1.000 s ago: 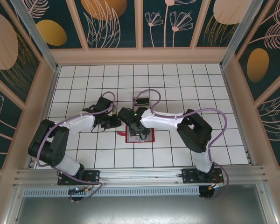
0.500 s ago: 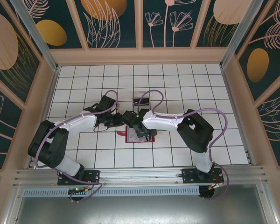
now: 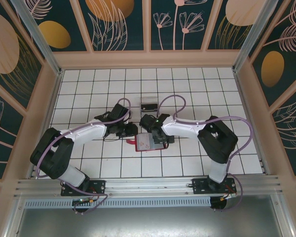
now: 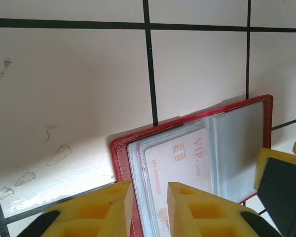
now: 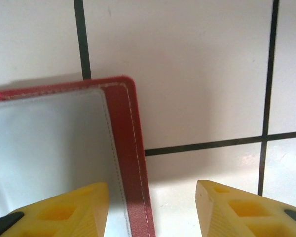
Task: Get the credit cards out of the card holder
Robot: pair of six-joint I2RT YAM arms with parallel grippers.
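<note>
Lying open mid-table, card holder (image 3: 149, 141) keeps credit card (image 4: 180, 163) sleeved. Left gripper (image 4: 147, 207), narrowly parted, straddles its nine o'clock edge. Right gripper (image 5: 153, 212), half-open, hovers at three o'clock. The holder, seemingly unpinned, could drag along.

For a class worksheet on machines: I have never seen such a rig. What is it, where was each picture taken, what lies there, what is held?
Two robot arms, left arm and right arm, stand at a tiled table. One picture looks down from above; two come from wrist cameras, yellow jaws at the bottom. An open red card holder lies between the arms, a card in its pocket, a small clear box beyond. The left jaws straddle the holder's edge; a grip is unclear. The right jaws stand open over a corner.
</note>
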